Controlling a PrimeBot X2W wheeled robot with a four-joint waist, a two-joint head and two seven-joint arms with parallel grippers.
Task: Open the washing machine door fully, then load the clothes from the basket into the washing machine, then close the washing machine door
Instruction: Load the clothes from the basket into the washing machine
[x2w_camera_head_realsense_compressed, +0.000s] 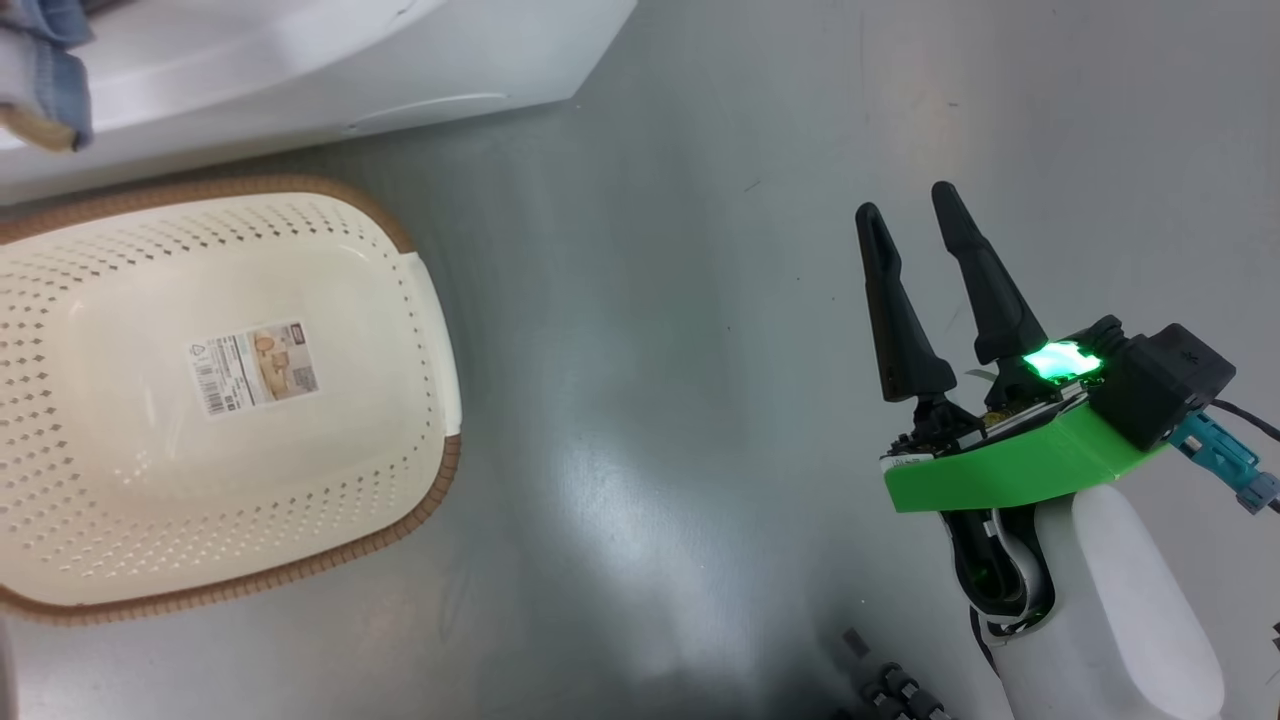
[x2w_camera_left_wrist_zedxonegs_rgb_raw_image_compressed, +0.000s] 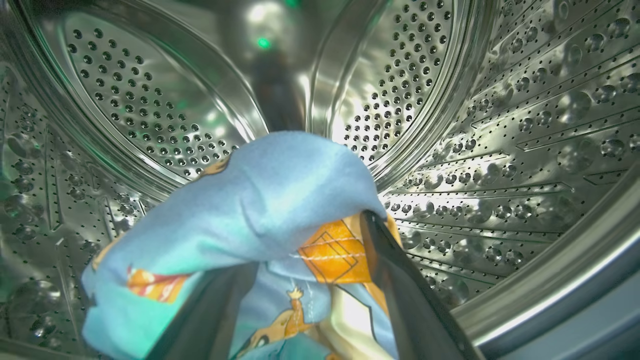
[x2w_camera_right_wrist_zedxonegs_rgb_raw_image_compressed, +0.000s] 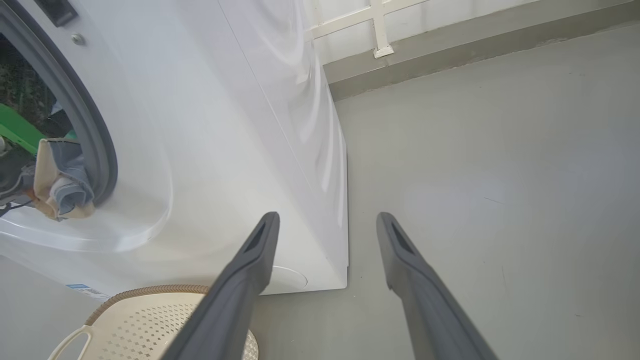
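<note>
Left pincer (x2w_camera_left_wrist_zedxonegs_rgb_raw_image_compressed: 305, 250) spread inside washing machine drum (x2w_camera_left_wrist_zedxonegs_rgb_raw_image_compressed: 500, 125), clothes (x2w_camera_left_wrist_zedxonegs_rgb_raw_image_compressed: 260, 200) draped over it, probably loose. Right pincer (x2w_camera_head_realsense_compressed: 907, 200) spread, idle. Unloading step; next you withdraw left.

Clothes (x2w_camera_left_wrist_zedxonegs_rgb_raw_image_compressed: 260, 200) lie in the washing machine (x2w_camera_left_wrist_zedxonegs_rgb_raw_image_compressed: 500, 125); basket (x2w_camera_head_realsense_compressed: 300, 186) before it.

Left gripper (x2w_camera_left_wrist_zedxonegs_rgb_raw_image_compressed: 305, 250): 2 dark fingers (x2w_camera_left_wrist_zedxonegs_rgb_raw_image_compressed: 400, 280) spread wide. Right gripper (x2w_camera_head_realsense_compressed: 906, 200): 2 fingers parted, tips angled up-left; green wrist bracket (x2w_camera_head_realsense_compressed: 1010, 465), pale forearm (x2w_camera_head_realsense_compressed: 1120, 600) behind.
</note>
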